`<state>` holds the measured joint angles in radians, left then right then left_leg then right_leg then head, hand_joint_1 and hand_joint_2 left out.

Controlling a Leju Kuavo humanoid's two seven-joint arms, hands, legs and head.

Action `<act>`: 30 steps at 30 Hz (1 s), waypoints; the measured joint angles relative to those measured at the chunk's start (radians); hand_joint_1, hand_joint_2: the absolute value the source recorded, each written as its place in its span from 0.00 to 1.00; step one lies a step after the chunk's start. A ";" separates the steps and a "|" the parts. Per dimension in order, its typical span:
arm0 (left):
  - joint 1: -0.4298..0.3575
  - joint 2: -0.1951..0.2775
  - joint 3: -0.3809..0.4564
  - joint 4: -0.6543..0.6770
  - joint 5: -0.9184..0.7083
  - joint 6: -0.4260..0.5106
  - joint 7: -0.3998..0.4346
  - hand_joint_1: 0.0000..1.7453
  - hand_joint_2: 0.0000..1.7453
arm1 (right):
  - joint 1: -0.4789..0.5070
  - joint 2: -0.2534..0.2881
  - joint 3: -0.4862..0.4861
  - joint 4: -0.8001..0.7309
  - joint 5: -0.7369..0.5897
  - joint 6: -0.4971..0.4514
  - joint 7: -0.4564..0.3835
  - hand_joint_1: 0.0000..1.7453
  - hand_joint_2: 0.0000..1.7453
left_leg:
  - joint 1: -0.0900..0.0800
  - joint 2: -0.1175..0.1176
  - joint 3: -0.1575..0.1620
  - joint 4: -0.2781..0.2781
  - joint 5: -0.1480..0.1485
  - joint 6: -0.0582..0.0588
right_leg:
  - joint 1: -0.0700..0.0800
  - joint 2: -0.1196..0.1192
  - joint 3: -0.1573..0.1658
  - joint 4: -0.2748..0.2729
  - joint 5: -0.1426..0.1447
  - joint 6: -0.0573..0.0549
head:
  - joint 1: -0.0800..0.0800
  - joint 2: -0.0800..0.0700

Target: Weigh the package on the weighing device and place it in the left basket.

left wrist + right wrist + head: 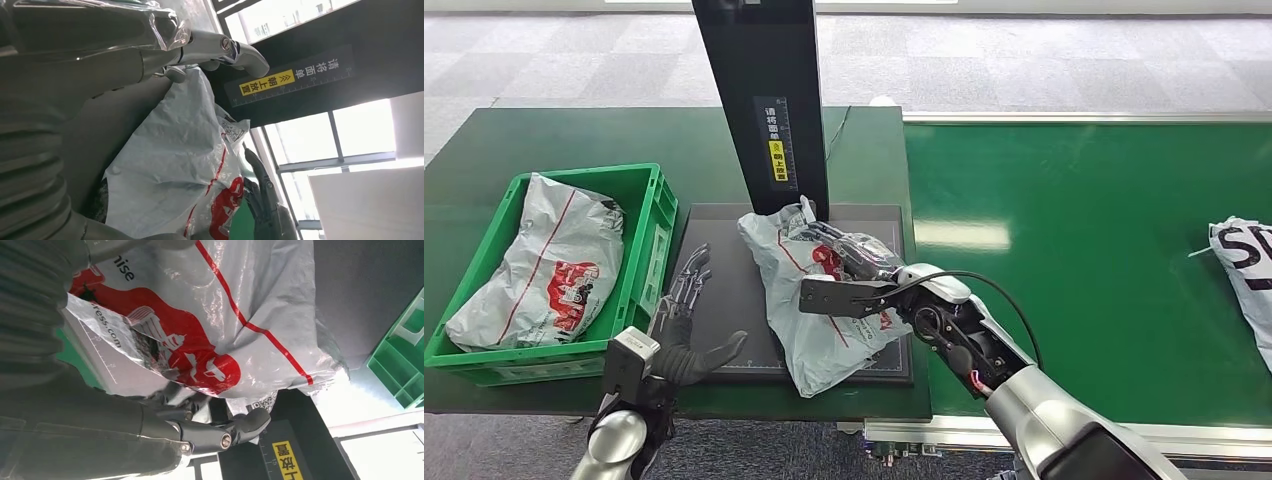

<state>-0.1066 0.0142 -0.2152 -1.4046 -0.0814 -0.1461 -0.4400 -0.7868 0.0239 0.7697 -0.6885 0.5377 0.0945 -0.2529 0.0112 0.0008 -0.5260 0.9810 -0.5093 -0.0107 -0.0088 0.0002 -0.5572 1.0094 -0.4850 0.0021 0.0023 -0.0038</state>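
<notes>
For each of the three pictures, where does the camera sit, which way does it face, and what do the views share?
Head view: high on the body, facing forward and down at the grey plastic package on the black scale platform; both arms show.
Left wrist view: behind the left hand, facing the package.
Right wrist view: behind the right hand, above the package.
Shared: the package and the black post.

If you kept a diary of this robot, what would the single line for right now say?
stage: weighing | package on scale platform | right hand grips package | left hand open beside it | left basket holds another bag
</notes>
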 joint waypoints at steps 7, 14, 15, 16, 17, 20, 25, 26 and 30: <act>0.003 0.001 0.000 0.000 0.000 0.006 0.000 0.00 1.00 | 0.021 -0.022 -0.011 -0.038 0.001 0.002 -0.002 0.00 1.00 | 0.000 0.000 0.000 0.000 0.000 0.000 | 0.000 0.000 0.000 0.000 0.000 0.000 | 0.000 0.000; 0.046 0.005 0.019 -0.028 0.001 0.022 0.000 0.00 1.00 | 0.104 -0.104 -0.060 -0.149 -0.049 -0.048 -0.021 0.00 1.00 | 0.000 0.000 0.000 0.000 0.000 0.000 | 0.000 0.000 0.000 0.000 0.000 0.000 | 0.000 0.000; 0.053 0.005 0.023 -0.033 0.001 0.022 0.000 0.00 1.00 | 0.118 -0.117 -0.076 -0.167 -0.068 -0.060 -0.027 0.00 1.00 | 0.000 0.000 0.000 0.000 0.000 0.000 | 0.000 0.000 0.000 0.000 0.000 0.000 | 0.000 0.000; 0.058 0.005 0.027 -0.038 0.001 0.022 0.000 0.00 1.00 | 0.133 -0.128 -0.094 -0.183 -0.086 -0.071 -0.033 0.00 1.00 | 0.000 -0.001 0.000 0.000 0.000 0.000 | 0.000 0.000 0.000 0.000 0.000 0.000 | 0.000 0.000; 0.062 0.005 0.031 -0.041 0.000 0.022 0.000 0.00 1.00 | 0.149 -0.138 -0.113 -0.198 -0.100 -0.086 -0.042 0.00 1.00 | 0.000 -0.001 0.000 0.000 0.000 0.000 | 0.000 0.000 0.000 0.000 0.000 0.000 | 0.000 0.000; 0.070 0.005 0.037 -0.047 -0.010 0.026 0.001 0.00 1.00 | 0.205 -0.154 -0.167 -0.242 -0.121 -0.150 -0.081 0.00 1.00 | 0.000 -0.001 0.000 0.000 0.000 0.000 | 0.000 0.000 0.000 0.000 0.000 0.000 | 0.000 0.000; 0.091 0.005 0.043 -0.070 -0.018 0.045 0.000 0.00 1.00 | 0.280 -0.158 -0.248 -0.333 -0.151 -0.224 -0.133 0.00 1.00 | 0.000 0.000 0.000 0.000 0.000 0.000 | 0.000 0.000 0.000 0.000 0.000 0.000 | 0.000 0.000; 0.096 0.005 0.045 -0.076 -0.016 0.047 0.001 0.00 1.00 | 0.289 -0.160 -0.261 -0.350 -0.152 -0.245 -0.131 0.00 1.00 | 0.000 0.000 0.000 0.000 0.000 0.000 | 0.000 0.000 0.000 0.000 0.000 0.000 | 0.000 0.000; 0.115 0.005 0.051 -0.100 -0.009 0.047 0.004 0.00 1.00 | 0.326 -0.178 -0.318 -0.423 -0.131 -0.353 -0.072 0.00 1.00 | 0.000 -0.001 0.000 0.000 0.000 0.000 | 0.000 -0.001 0.000 0.000 0.000 0.000 | 0.000 0.000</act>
<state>0.0082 0.0190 -0.1637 -1.5043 -0.0906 -0.0992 -0.4365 -0.4609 -0.1540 0.4517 -1.1118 0.4068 -0.2589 -0.3251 0.0110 0.0001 -0.5259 0.9809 -0.5094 -0.0107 -0.0090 -0.0004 -0.5568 1.0092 -0.4852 0.0022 0.0024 -0.0039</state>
